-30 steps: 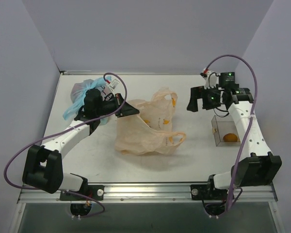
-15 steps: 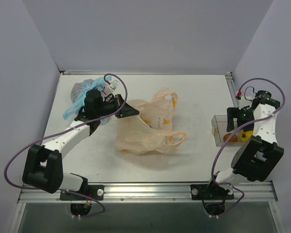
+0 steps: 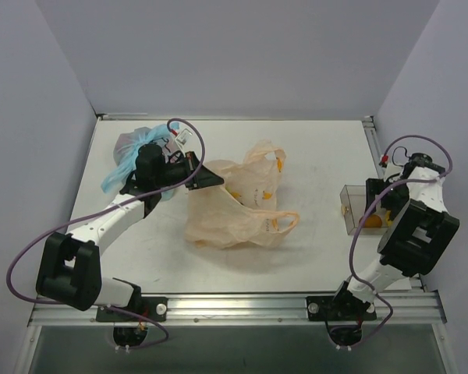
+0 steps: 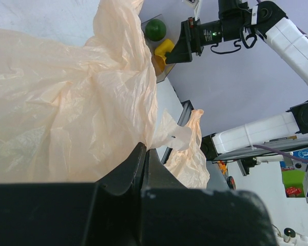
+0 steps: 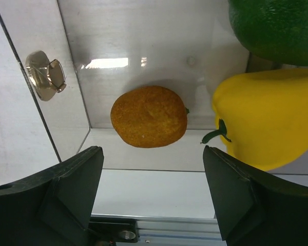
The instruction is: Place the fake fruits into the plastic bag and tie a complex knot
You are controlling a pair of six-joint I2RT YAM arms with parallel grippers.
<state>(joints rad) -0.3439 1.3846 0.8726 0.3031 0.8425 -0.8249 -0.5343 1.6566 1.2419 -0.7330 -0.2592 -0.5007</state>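
Left gripper [image 3: 208, 178]: fingers pressed together, pinching a fold of the plastic bag [image 3: 235, 209] at its left rim; in the left wrist view the thin film is bunched right at the closed tips [image 4: 142, 163]

Plastic bag: peach-orange, crumpled, lying mid-table [image 3: 312, 148] between the two arms, raised slightly on the held side. One loop handle [image 3: 285, 222] rests loose on the near right, the other [image 3: 270, 154] on the far side

Right gripper [image 3: 374, 207]: pointed down over a clear box [image 3: 348, 204] near the right edge of the table, well apart from the bag. Fingers spread wide, gripping nothing; the right wrist view shows both pads [image 5: 72, 189] outside an orange fruit [image 5: 149, 116] on the box floor, not touching it

Same box: yellow pepper [image 5: 262, 123] just right of the orange fruit, green fruit [image 5: 280, 25] beyond the pepper

Far left corner: a second bag with light-blue handles [image 3: 129, 154], behind the left arm
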